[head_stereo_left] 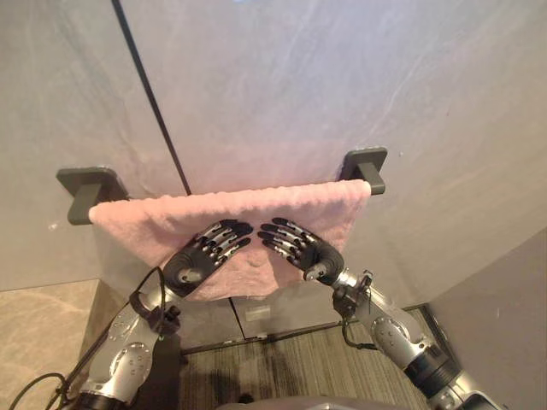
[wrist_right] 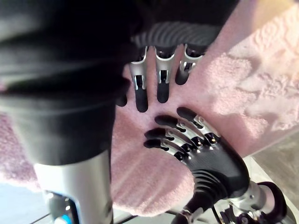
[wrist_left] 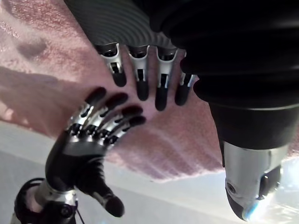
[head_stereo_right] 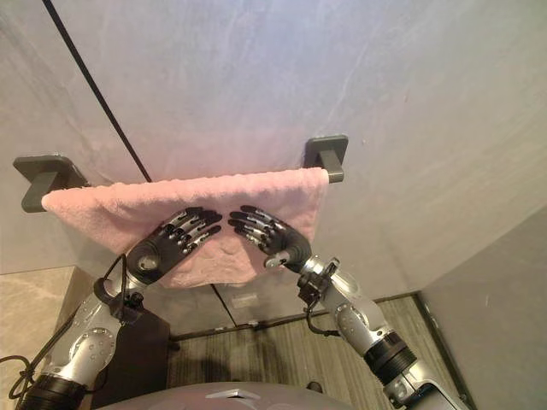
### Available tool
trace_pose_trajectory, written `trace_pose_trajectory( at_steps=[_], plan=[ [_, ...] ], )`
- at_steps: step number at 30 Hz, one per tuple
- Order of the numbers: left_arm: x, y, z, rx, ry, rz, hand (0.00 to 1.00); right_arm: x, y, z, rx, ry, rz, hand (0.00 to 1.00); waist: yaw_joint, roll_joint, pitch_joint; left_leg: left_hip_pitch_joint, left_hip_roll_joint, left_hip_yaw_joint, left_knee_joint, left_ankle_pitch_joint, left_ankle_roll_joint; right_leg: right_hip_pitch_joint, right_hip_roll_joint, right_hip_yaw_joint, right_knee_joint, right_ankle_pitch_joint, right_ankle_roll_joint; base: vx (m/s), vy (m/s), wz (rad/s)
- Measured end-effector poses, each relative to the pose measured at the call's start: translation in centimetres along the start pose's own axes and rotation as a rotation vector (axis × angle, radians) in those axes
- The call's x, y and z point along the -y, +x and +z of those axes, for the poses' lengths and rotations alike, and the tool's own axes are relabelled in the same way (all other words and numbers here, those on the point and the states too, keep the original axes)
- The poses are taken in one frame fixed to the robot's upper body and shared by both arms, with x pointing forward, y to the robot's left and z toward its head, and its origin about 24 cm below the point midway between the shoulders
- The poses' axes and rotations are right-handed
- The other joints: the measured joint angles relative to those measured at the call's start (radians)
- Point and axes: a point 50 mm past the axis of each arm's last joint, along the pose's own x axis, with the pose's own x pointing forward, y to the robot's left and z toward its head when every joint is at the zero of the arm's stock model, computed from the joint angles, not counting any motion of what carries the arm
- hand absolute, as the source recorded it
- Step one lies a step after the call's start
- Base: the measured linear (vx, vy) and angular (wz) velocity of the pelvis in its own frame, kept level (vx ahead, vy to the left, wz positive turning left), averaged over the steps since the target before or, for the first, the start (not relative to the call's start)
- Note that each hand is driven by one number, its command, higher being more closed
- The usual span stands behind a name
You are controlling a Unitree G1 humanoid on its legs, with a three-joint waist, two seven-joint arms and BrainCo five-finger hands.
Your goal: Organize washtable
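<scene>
Pressing left hand (head_stereo_left: 190, 265) and right hand (head_stereo_left: 316, 256), fingers straight, on limp pink terry towel (head_stereo_left: 145, 218); probably best pinched at folded edge beyond fingertips.

**Operator:** Where is the towel mounted?

**Unit:** The towel (head_stereo_left: 162, 220) hangs over the towel rail (head_stereo_left: 373, 186) on the wall (head_stereo_left: 342, 77). It spans from the left bracket (head_stereo_left: 85, 190) to the right bracket (head_stereo_left: 366, 166). The floor (head_stereo_left: 282, 359) lies below its lower edge.

**Operator:** Where are your hands?

**Unit:** My left hand (head_stereo_left: 201, 256) lies flat on the towel's front face, left of centre. My right hand (head_stereo_left: 299, 243) lies flat just right of it. The fingertips point towards each other, near but apart.
</scene>
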Motion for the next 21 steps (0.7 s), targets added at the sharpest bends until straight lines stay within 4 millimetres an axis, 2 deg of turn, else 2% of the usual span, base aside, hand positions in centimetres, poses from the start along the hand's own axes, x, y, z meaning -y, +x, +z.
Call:
trace_pose_trajectory(
  at_steps=[3, 7, 12, 13, 16, 17, 21],
  plan=[
    [-0.3, 0.0, 0.8, -0.01, 0.134, 0.036, 0.0, 0.7, -0.1, 0.9, 0.052, -0.009, -0.063, 0.0, 0.001, 0.003, 0.001, -0.005, -0.001, 0.006, 0.001, 0.0, 0.0, -0.007, 0.001, 0.004, 0.0, 0.006, 0.001, -0.02, 0.002, -0.06],
    [0.0, 0.0, 1.4, 0.048, 0.222, 0.103, 0.0, 1.5, -0.5, 2.2, 0.154, -0.013, -0.133, 0.0, 0.001, 0.004, 0.002, -0.001, -0.001, 0.007, -0.006, 0.001, 0.001, -0.008, 0.002, 0.006, 0.002, 0.007, 0.001, -0.03, 0.005, -0.02],
    [0.2, -0.7, 2.7, 0.159, 0.298, 0.211, 0.0, 2.7, -2.1, 3.1, 0.253, -0.014, -0.247, 0.0, 0.001, 0.014, -0.002, -0.002, -0.001, 0.006, -0.037, 0.023, 0.0, -0.023, 0.003, 0.001, 0.003, 0.007, 0.001, -0.01, 0.001, 0.01],
    [0.0, -1.3, 2.9, 0.18, 0.325, 0.272, 0.0, 3.3, -3.3, 3.1, 0.276, -0.01, -0.311, 0.0, 0.002, 0.021, -0.007, -0.002, -0.001, 0.003, -0.037, 0.023, 0.001, -0.022, 0.003, -0.001, 0.003, 0.007, 0.001, 0.01, -0.001, 0.04],
    [-0.1, -2.3, 2.8, 0.196, 0.327, 0.342, 0.0, 4.0, -4.8, 3.4, 0.32, -0.007, -0.389, 0.0, 0.001, 0.031, -0.013, -0.003, -0.001, -0.001, -0.037, 0.024, 0.0, -0.022, 0.003, -0.003, 0.002, 0.008, 0.001, 0.0, 0.0, 0.01],
    [-0.2, -3.1, 2.5, 0.209, 0.31, 0.407, 0.0, 4.6, -6.3, 3.7, 0.36, -0.012, -0.466, 0.0, 0.001, 0.036, -0.017, -0.005, -0.001, -0.003, -0.037, 0.024, 0.0, -0.022, 0.003, -0.004, 0.0, 0.008, 0.001, 0.0, 0.0, 0.0],
    [-0.9, -6.4, 0.5, 0.178, 0.251, 0.596, 0.0, 5.5, -10.2, 4.1, 0.412, -0.039, -0.623, 0.0, 0.0, 0.044, -0.03, -0.011, 0.0, -0.005, -0.037, 0.024, 0.0, -0.022, 0.003, -0.005, -0.013, 0.01, 0.003, 0.03, -0.002, 0.02]
  ],
)
